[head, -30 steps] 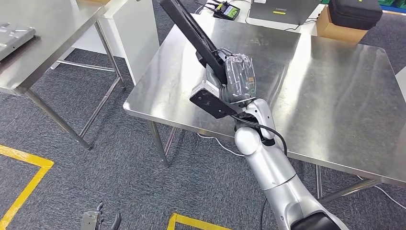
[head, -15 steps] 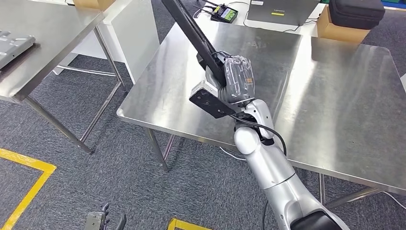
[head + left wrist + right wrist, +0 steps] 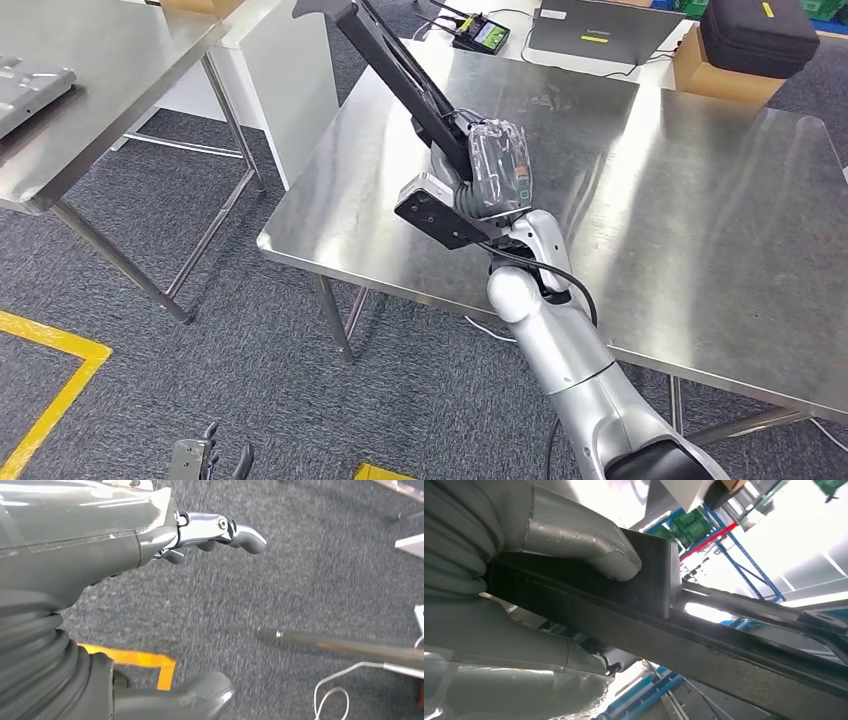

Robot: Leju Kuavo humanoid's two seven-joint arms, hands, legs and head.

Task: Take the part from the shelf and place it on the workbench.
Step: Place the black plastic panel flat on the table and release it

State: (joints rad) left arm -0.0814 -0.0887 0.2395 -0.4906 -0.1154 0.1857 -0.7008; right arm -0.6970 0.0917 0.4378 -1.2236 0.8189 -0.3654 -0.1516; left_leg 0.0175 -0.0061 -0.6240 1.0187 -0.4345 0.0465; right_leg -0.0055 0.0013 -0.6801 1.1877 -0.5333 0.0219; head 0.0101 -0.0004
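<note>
My right hand [image 3: 492, 165], wrapped in clear plastic, grips a long black part [image 3: 395, 70] and holds it up over the near-left area of the steel workbench [image 3: 700, 220]. The part slants from a flat plate end [image 3: 440, 217] near the wrist up toward the far left. In the right wrist view the thumb [image 3: 574, 537] presses on the black part [image 3: 664, 635], with the fingers under it. My left hand [image 3: 205, 458] hangs low by the floor at the lower left; in the left wrist view its fingers [image 3: 225, 530] are spread apart with nothing in them.
A second steel table [image 3: 90, 80] with a grey item stands at the left, a white cabinet [image 3: 285, 70] behind it. At the workbench's far edge lie a laptop [image 3: 590, 30], a small device [image 3: 480, 35], a cardboard box [image 3: 715, 70] and a black case [image 3: 770, 35]. Yellow floor tape [image 3: 50, 400] lies at the lower left.
The view has shifted a little, so the workbench sits slightly differently in the picture. My right hand still holds the part in the same grip, raised over the bench.
</note>
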